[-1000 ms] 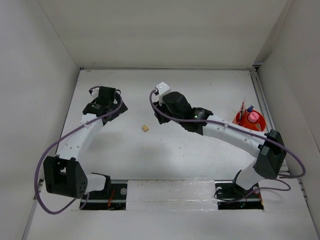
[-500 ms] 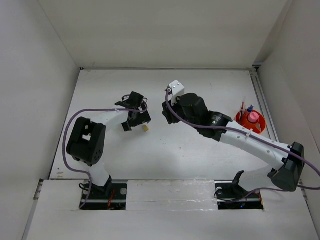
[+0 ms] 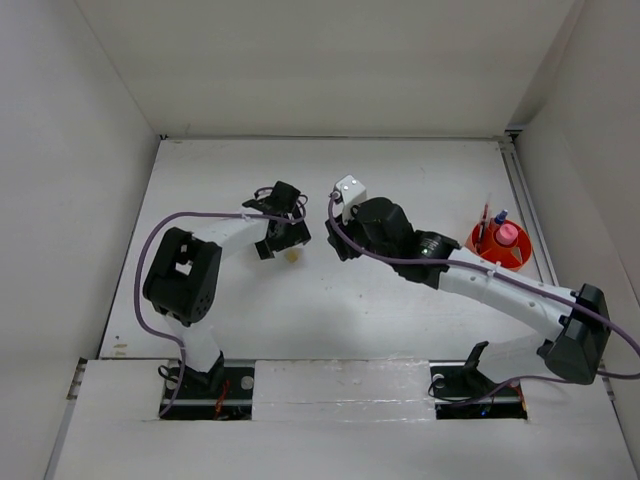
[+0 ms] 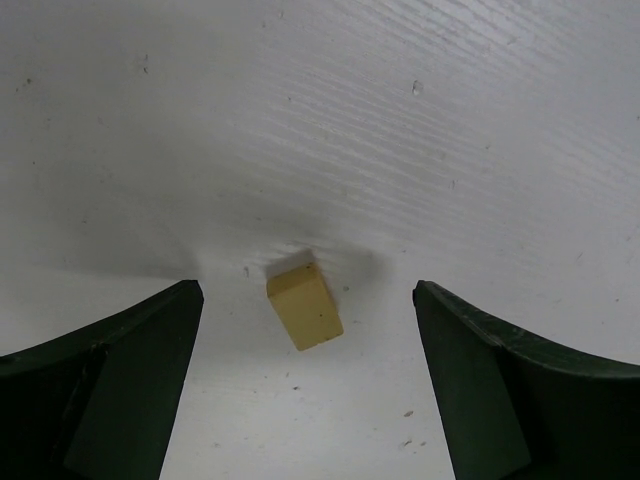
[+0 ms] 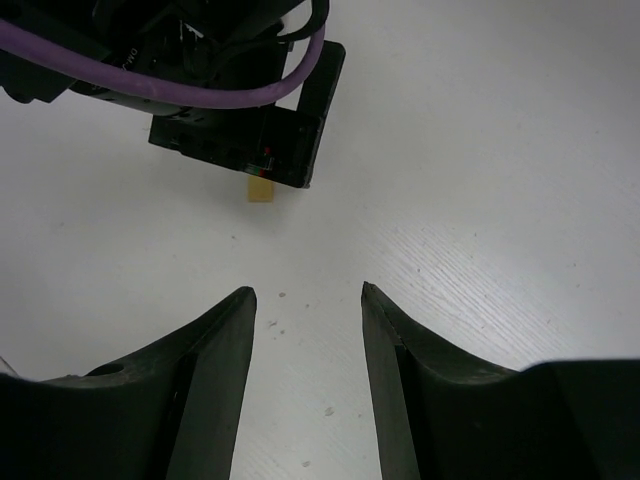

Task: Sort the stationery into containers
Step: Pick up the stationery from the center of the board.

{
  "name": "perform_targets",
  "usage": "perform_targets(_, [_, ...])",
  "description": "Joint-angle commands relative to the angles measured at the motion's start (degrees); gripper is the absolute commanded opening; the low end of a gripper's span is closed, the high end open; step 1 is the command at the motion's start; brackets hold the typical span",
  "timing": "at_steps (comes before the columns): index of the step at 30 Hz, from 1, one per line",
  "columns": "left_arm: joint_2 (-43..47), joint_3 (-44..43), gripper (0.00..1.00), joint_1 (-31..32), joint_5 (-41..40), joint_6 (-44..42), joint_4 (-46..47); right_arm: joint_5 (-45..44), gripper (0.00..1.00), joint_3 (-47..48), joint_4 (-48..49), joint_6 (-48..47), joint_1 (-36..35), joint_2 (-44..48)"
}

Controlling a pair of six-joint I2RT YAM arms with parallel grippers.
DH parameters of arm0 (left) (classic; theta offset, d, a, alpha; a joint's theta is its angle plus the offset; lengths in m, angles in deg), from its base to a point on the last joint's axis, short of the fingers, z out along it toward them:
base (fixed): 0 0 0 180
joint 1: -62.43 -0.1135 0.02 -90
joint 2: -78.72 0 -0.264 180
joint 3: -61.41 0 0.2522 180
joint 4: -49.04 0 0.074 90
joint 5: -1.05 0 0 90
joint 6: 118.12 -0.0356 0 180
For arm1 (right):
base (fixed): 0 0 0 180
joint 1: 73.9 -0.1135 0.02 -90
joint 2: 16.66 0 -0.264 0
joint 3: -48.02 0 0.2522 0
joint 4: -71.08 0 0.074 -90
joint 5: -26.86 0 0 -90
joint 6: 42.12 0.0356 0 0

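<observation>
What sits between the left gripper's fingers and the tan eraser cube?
Only bare table on both sides; the left wrist view shows the eraser cube lying untouched inside the open left gripper.

White wood-grain table [image 3: 400,180], plain white walls [image 3: 330,60], metal rail [image 3: 521,190] along rt edge

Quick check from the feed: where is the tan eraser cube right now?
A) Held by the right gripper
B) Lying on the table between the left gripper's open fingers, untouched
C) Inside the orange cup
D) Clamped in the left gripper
B: the left wrist view shows the eraser cube flat on the table, with a clear gap to each finger of the left gripper.
</observation>
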Motion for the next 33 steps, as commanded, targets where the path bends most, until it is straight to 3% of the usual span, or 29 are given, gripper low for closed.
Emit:
perform_targets(1, [-0.26,-1.65,0.83,0.77,-3.16,2.98,-3.48,1.09,0.53,-1.67,3.7,-0.39,-0.18,2.69])
perform_targets(6, [-1.48,-1.65,0.82,3.66,-6.24,6.76,-6.12,1.61,0.53,-3.0,4.76,0.14,-0.18,3.93])
perform_targets(15, [-4.13,-2.8,0.64,4.55,-9.75,10.8,-8.67,2.14,0.51,-5.37,5.29,0.14,0.34,6.13])
perform_targets(17, [-4.65,-2.8,0.5,4.55,-9.76,10.81,-8.68,2.67,0.51,-5.89,5.81,0.14,0.34,6.65])
perform_targets(24, [-5.71,-3.32,0.38,4.55,-10.29,11.42,-9.29,3.72,0.51,-5.9,6.34,0.14,0.87,6.65])
perform_targets(28, [-6.24,-3.32,0.24,4.55,-10.81,11.42,-9.29,4.25,0.51,-6.43,6.34,0.14,0.87,6.65])
perform_targets(31, [-6.85,-3.32,0.04,4.55,-10.29,10.81,-8.15,6.61,0.5,-7.13,7.4,0.14,1.57,6.65])
perform_targets(33, [-6.85,-3.32,0.0,4.55,-9.24,10.02,-6.75,9.51,0.5,-8.7,8.62,0.66,2.8,6.13])
